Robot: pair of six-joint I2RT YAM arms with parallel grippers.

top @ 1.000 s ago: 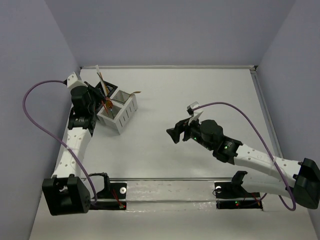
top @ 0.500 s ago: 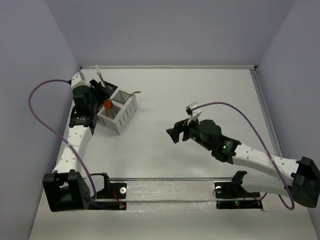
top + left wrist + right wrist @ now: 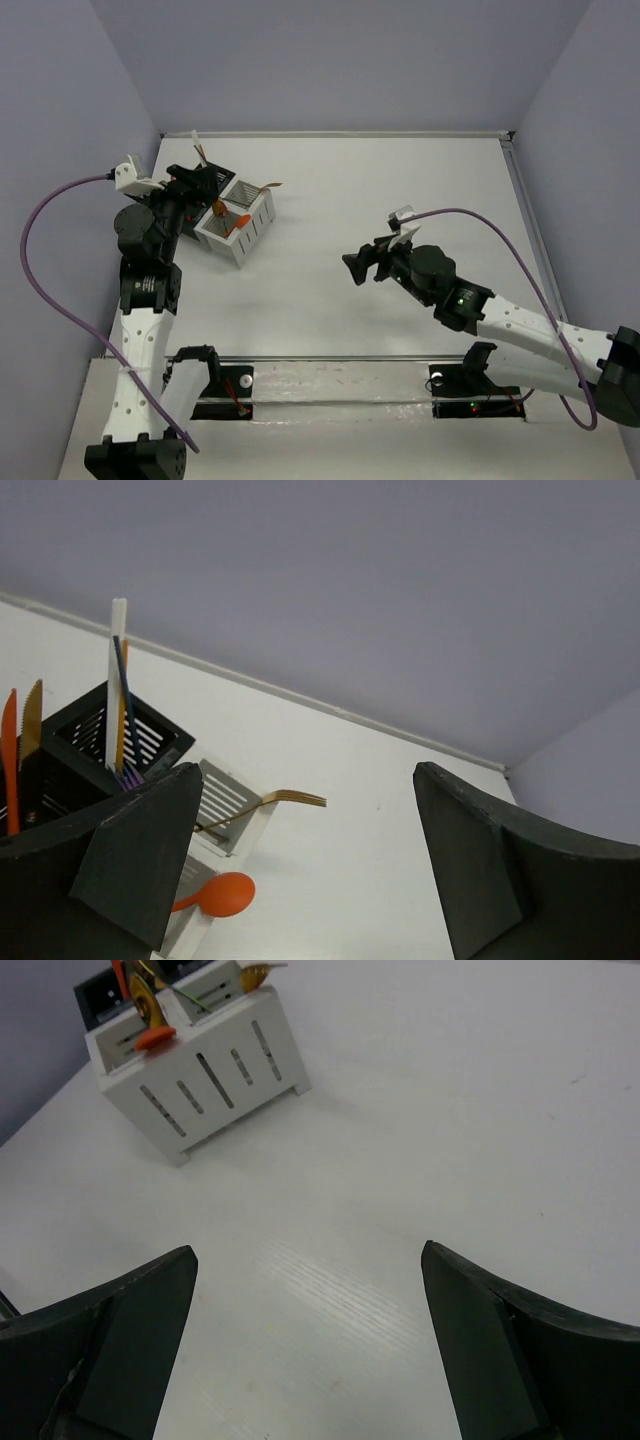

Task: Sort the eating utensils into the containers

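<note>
From above, the white caddy (image 3: 245, 228) and black caddy (image 3: 203, 183) stand side by side at the tabletop's (image 3: 400, 200) far-left corner, slim utensils upright in both. Left wrist: the left jaws gape wide and empty, framing an orange-red spoon (image 3: 222, 894) and a gold fork (image 3: 288, 798). Right wrist: the right jaws are spread wide, holding nothing, well apart from the white caddy.

The left arm (image 3: 140, 340) and the right arm (image 3: 520, 325) are built of white, rounded links with black joints. A purple cable (image 3: 460, 210) loops along each. Small green lights (image 3: 460, 297) glow on the right arm. The left tool (image 3: 305, 775) and the right tool (image 3: 308, 1252) have black, wedge-shaped fingers (image 3: 140, 1340).
</note>
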